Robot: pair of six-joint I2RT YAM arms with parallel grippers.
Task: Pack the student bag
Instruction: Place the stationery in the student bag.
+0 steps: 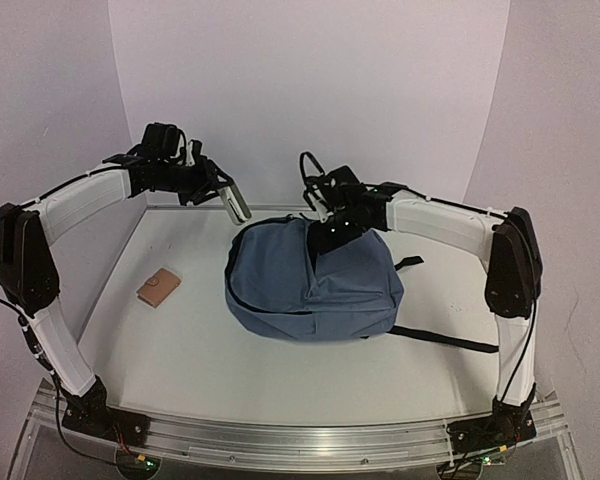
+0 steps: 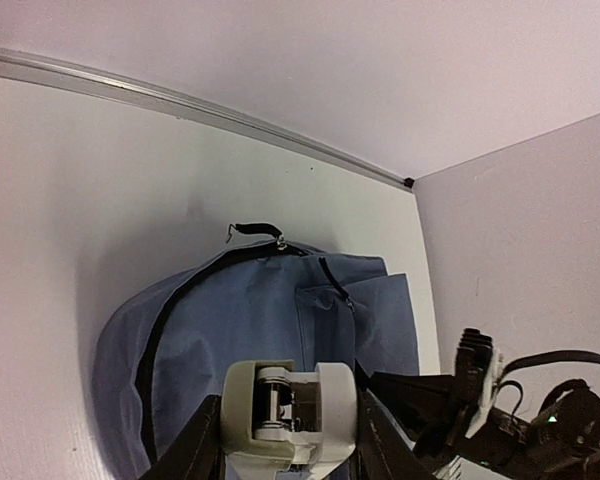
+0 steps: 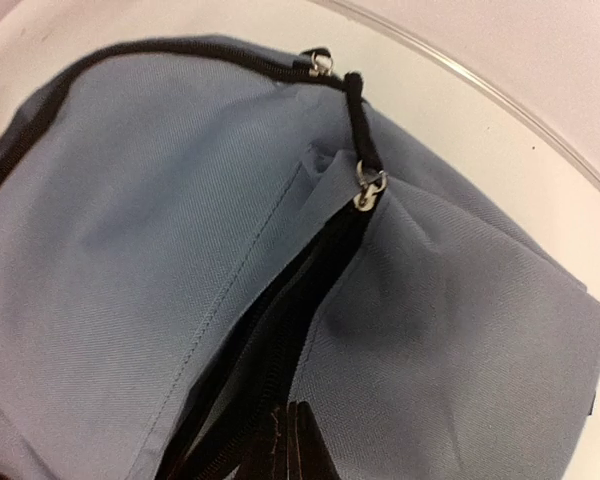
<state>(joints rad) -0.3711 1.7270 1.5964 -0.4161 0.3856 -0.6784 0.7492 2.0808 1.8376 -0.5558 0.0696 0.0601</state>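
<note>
Backpack flat on the worktop, one hand at its pocket, the other carrying a small item

The student bag (image 1: 310,285) lies front side up near the middle of the worktop (image 1: 180,350), with a black strap (image 1: 445,340) trailing out to its right. The right hand (image 1: 332,232) is down on the far part of the bag at the partly open front pocket, fingers pressed together. From the wrist view I cannot tell whether any fabric is caught between them. The pocket's metal zip pull (image 3: 368,190) sits just beyond them. The left hand (image 1: 230,197) hangs in the air off the bag's far left corner, pinching a pale plastic item (image 2: 290,412) between its fingers. A small brown card-like thing (image 1: 159,288) lies on the worktop, well to the left of the bag.
</note>
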